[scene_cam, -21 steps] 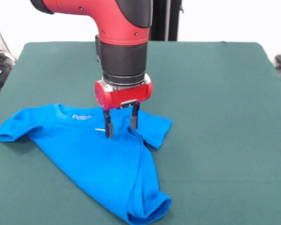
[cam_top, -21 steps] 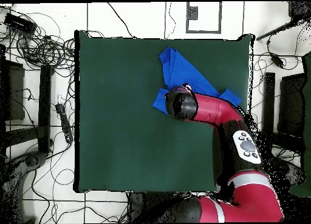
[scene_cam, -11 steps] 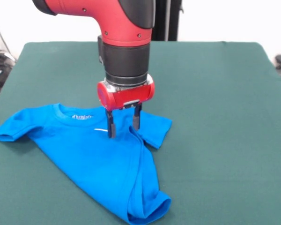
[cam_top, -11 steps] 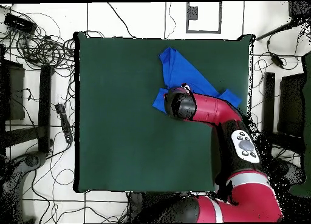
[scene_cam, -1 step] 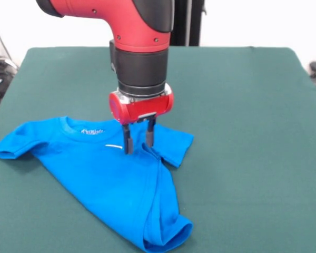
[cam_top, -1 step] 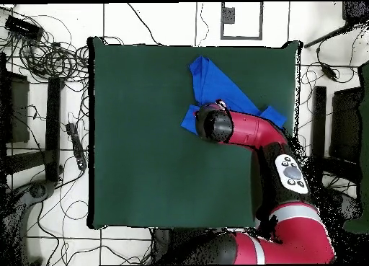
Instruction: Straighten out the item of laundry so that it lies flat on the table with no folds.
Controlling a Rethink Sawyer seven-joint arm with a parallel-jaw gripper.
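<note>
Pinching looks like the step in hand: the hand [scene_cam, -1 step: 137, 141] stands upright over the item of laundry [scene_cam, -1 step: 110, 179], its two fingers drawn fairly close with their tips down on the cloth, either side of a raised crease that runs from just below the collar toward the hem. Whether they truly have hold of the fold I cannot tell; a narrow gap shows between them.

The blue shirt lies near one edge of the tabletop [scene_cam, -1 step: 242, 132], by a corner. In the front view its collar faces the far edge, one sleeve spreads flat toward the side edge, and the other side is folded over onto the body, so the lower part tapers to a rumpled, doubled-up point at the near edge.

To do this well, the grip should probably take only the upper, folded-over layer, not the sheet beneath. A low lift, then a pull outward toward the open middle of the tabletop, should unroll the flap. Lifting high risks dragging the whole shirt along.
</note>
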